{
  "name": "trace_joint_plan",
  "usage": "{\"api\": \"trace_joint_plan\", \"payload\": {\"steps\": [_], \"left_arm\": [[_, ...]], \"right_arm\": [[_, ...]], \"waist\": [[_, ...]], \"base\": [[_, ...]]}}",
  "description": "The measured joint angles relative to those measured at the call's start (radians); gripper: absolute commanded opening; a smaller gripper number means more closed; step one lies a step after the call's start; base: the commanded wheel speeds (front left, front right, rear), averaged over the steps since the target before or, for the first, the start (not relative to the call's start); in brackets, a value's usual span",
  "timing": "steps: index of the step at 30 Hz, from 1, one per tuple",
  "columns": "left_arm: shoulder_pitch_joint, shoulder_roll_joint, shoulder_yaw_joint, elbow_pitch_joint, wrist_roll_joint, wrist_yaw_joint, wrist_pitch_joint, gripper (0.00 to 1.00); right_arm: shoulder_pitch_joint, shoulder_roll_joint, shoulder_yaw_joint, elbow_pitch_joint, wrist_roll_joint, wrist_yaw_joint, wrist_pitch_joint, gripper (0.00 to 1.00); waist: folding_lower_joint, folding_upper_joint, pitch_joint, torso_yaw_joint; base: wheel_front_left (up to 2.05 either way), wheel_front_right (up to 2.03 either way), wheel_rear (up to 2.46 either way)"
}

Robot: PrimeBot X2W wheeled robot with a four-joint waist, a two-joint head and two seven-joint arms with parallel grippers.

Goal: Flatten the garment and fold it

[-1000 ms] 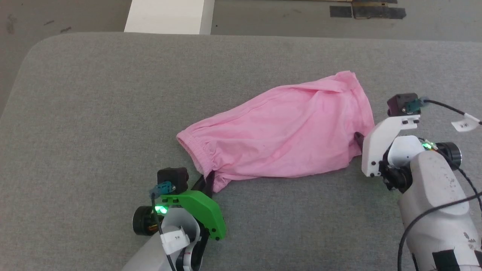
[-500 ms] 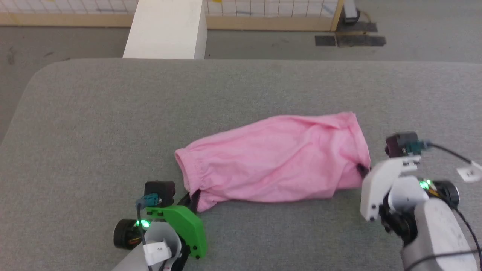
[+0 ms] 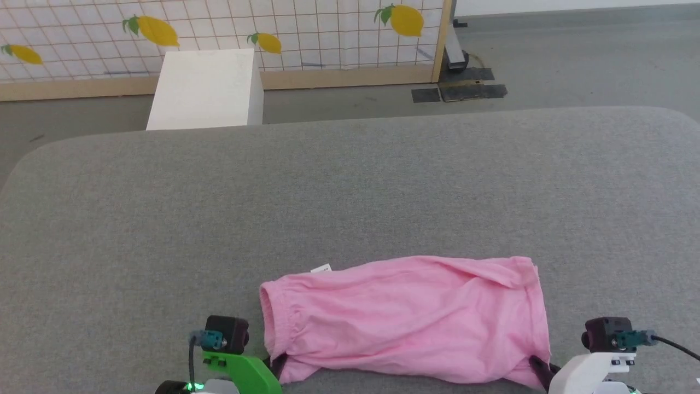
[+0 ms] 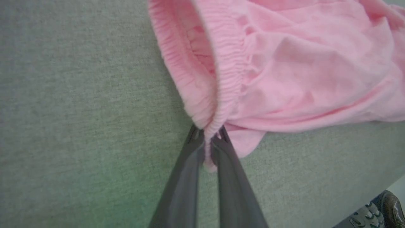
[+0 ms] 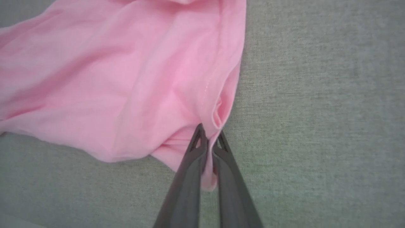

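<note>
The garment (image 3: pixel 404 317), light pink shorts, lies stretched sideways near the front edge of the grey table. Its gathered waistband (image 4: pixel 221 95) points left and a hemmed leg opening (image 5: pixel 218 104) points right. My left gripper (image 4: pixel 208 134) is shut on the near end of the waistband, with pink cloth pinched between its dark fingers. On the other side, my right gripper (image 5: pixel 209 131) is shut on the near corner of the leg hem. In the head view both grippers sit at the bottom edge, the left gripper (image 3: pixel 279 362) under the waistband and the right gripper (image 3: pixel 538 368) under the hem.
The grey padded table (image 3: pixel 350 191) stretches far beyond the shorts. Behind it stand a white box (image 3: pixel 205 87) and a tiled wall panel with lemon prints (image 3: pixel 273 33). A shoe (image 4: pixel 384 207) shows past the table's edge in the left wrist view.
The right gripper has shut on the leg hem. The head camera has tilted up, so the shorts now sit low in the picture. The cloth looks pulled straighter between the two grippers.
</note>
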State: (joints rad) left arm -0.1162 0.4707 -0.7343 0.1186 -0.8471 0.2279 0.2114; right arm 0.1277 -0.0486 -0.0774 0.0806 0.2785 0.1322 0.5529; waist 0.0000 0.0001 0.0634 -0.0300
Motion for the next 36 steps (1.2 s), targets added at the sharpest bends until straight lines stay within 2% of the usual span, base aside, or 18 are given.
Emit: {"api": "trace_joint_plan", "payload": {"steps": [1, 6, 10, 15, 22, 23, 24, 29, 30, 31, 32, 33, 34, 36], "left_arm": [[0.015, -0.007, 0.012, -0.013, -0.003, 0.018, -0.03, 1.0], [0.045, -0.02, 0.048, -0.037, -0.003, 0.03, -0.129, 1.0], [0.046, -0.012, 0.076, -0.047, 0.055, 0.047, -0.253, 1.0], [0.042, -0.019, 0.114, -0.037, 0.109, 0.055, -0.405, 1.0], [0.004, -0.062, 0.189, 0.018, 0.17, 0.055, -0.464, 1.0], [-0.022, -0.096, 0.26, 0.016, 0.226, 0.037, -0.466, 1.0], [-0.029, -0.111, 0.291, 0.01, 0.254, 0.026, -0.468, 1.0], [-0.032, -0.177, 0.399, 0.006, 0.34, -0.036, -0.468, 1.0], [-0.031, -0.191, 0.418, 0.006, 0.358, -0.05, -0.468, 1.0], [-0.03, -0.202, 0.436, 0.006, 0.377, -0.065, -0.468, 1.0], [-0.028, -0.213, 0.45, 0.007, 0.391, -0.078, -0.468, 1.0], [-0.027, -0.221, 0.462, 0.008, 0.4, -0.088, -0.468, 1.0], [-0.026, -0.23, 0.474, 0.009, 0.41, -0.101, -0.468, 1.0], [-0.021, -0.247, 0.5, 0.011, 0.437, -0.118, -0.468, 1.0]], "right_arm": [[0.0, 0.0, -0.002, 0.02, 0.022, 0.0, -0.071, 1.0], [0.0, -0.001, -0.023, 0.001, 0.026, 0.0, -0.185, 1.0], [-0.006, -0.001, -0.06, -0.013, 0.011, 0.0, -0.297, 1.0], [-0.048, -0.002, -0.07, 0.046, -0.015, 0.0, -0.341, 1.0], [-0.154, -0.001, -0.068, 0.214, -0.045, 0.0, -0.267, 1.0], [-0.204, -0.001, -0.073, 0.295, -0.051, 0.0, -0.22, 1.0], [-0.219, -0.001, -0.074, 0.322, -0.058, 0.0, -0.197, 1.0], [-0.281, -0.014, -0.037, 0.379, -0.075, -0.001, -0.093, 1.0], [-0.288, -0.02, -0.023, 0.38, -0.072, -0.001, -0.072, 0.86], [-0.292, -0.023, -0.012, 0.378, -0.06, -0.002, -0.057, 0.42], [-0.291, -0.024, 0.0, 0.373, -0.045, -0.002, -0.047, 0.35], [-0.29, -0.026, 0.008, 0.366, -0.034, -0.002, -0.041, 0.13], [-0.287, -0.023, 0.012, 0.357, -0.025, -0.002, -0.043, 0.0], [-0.274, -0.014, 0.011, 0.341, -0.023, 0.0, -0.044, 0.0]], "waist": [[0.0, 0.0, -0.004, -0.002], [0.0, 0.0, -0.019, 0.009], [0.0, 0.0, -0.03, 0.019], [0.0, 0.0, -0.04, 0.031], [0.0, 0.0, -0.028, 0.04], [0.0, 0.0, -0.019, 0.046], [0.0, 0.0, -0.015, 0.049], [0.0, 0.0, -0.005, 0.059], [0.0, 0.0, -0.005, 0.061], [0.0, 0.0, -0.005, 0.062], [0.0, 0.0, -0.006, 0.063], [0.0, 0.0, -0.007, 0.064], [0.0, 0.0, -0.009, 0.064], [0.0001, 0.0, -0.012, 0.064]], "base": [[0.0, 0.0, 0.0], [0.0, 0.0, 0.0], [0.0, 0.0, 0.0], [0.0, 0.0, 0.0], [0.0, 0.0, 0.0], [0.0, 0.0, 0.0], [0.0, 0.0, 0.0], [0.0, 0.0, 0.0], [0.0, 0.0, 0.0], [0.0, 0.0, 0.0], [0.0, 0.0, 0.0], [0.0, 0.0, 0.0], [0.0, 0.0, 0.0], [0.0, 0.0, 0.0]]}}
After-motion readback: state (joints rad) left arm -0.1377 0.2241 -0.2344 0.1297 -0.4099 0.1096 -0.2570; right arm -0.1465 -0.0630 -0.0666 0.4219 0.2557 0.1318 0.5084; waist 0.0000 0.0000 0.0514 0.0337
